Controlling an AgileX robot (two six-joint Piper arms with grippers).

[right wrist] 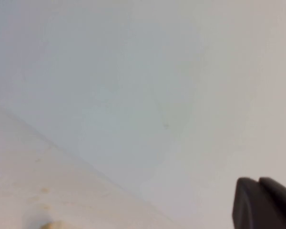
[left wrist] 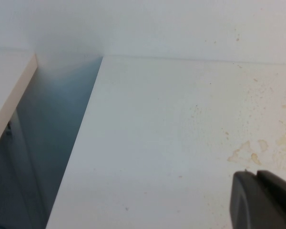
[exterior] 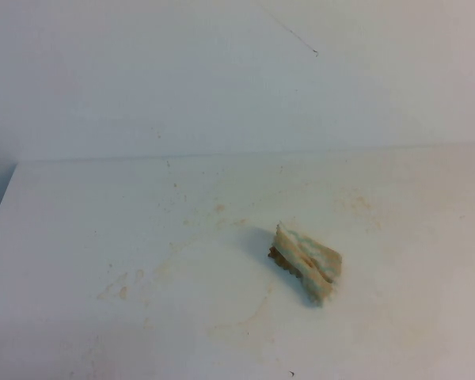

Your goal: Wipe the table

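Tabletop (exterior: pixel 103 237) cloth (exterior: pixel 305 261) lies apart from left, right jaws.

The white table (exterior: pixel 63 237) is carrying one crumpled, pale cloth (exterior: pixel 306 263), which is lying directly on the surface, right of centre. Brownish stains (exterior: pixel 120 290) are showing on the surface to the left of the cloth, well apart from it.
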